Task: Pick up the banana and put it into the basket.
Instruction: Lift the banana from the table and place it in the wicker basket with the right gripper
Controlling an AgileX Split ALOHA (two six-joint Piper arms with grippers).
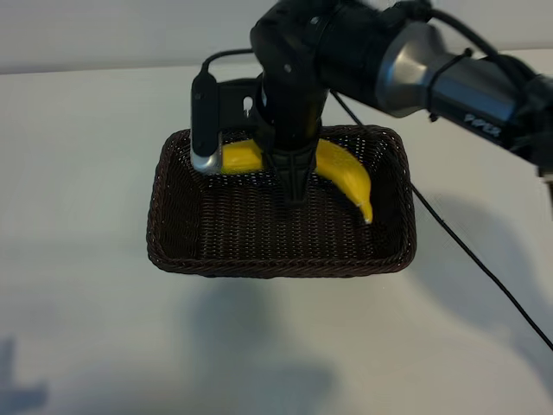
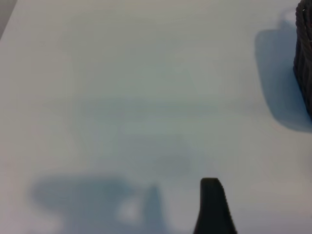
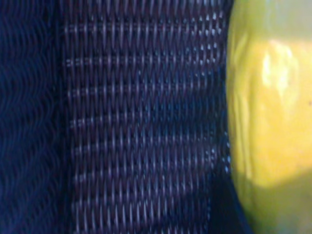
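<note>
Reaching down from the upper right, the right gripper point(image 1: 292, 183) pinches the curved, smooth bright yellow banana point(image 1: 346, 176) at its middle, held above the rectangular dark brown woven wicker basket point(image 1: 281, 259) toward its far wall. Beyond the basket's side, over the white table point(image 2: 146, 87), the left gripper point(image 2: 212, 204) hangs with jaws spread.
</note>
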